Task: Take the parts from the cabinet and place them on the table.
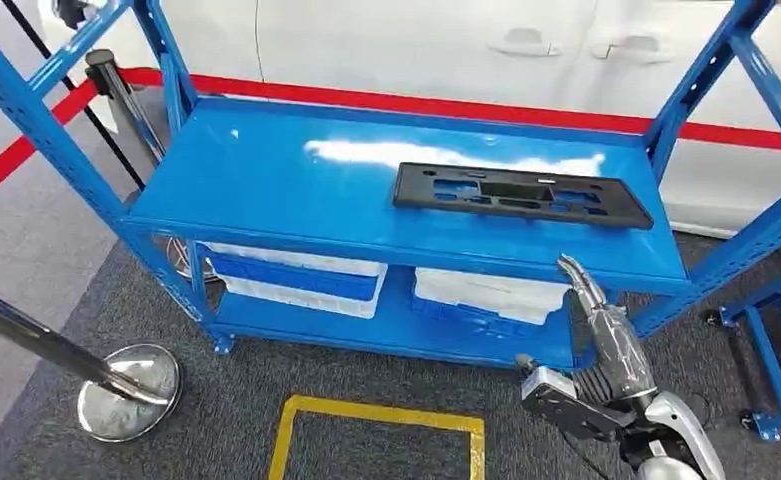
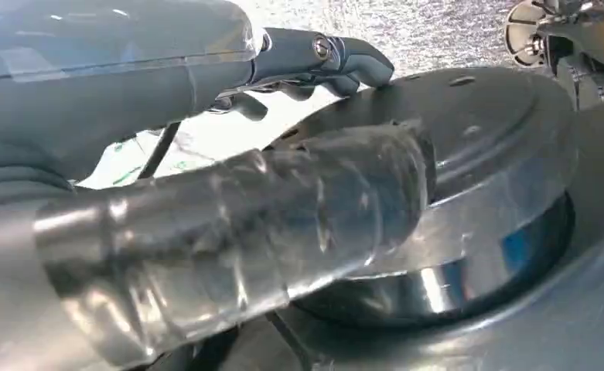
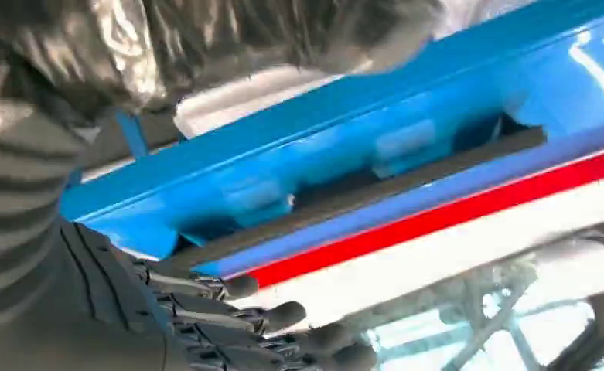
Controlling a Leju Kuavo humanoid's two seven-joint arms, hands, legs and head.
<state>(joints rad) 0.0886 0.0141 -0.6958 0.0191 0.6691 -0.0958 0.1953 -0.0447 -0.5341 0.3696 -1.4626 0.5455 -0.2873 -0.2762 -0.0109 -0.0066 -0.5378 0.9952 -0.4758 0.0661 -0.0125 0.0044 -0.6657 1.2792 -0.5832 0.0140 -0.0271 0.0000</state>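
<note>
blue shelf rack (image 1: 296, 190) | top shelf: black plastic part (image 1: 522, 194) | lower shelf: two white-blue bins (image 1: 301, 278)

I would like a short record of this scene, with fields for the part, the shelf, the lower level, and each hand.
part: black plastic part, lying flat on the top shelf, toward its right side
shelf: blue metal rack, white car behind it
lower level: two white-and-blue bins
right hand: raised in front of the shelf edge, below the part, holding nothing
left hand: near a shiny round housing, nothing visible in it
</note>
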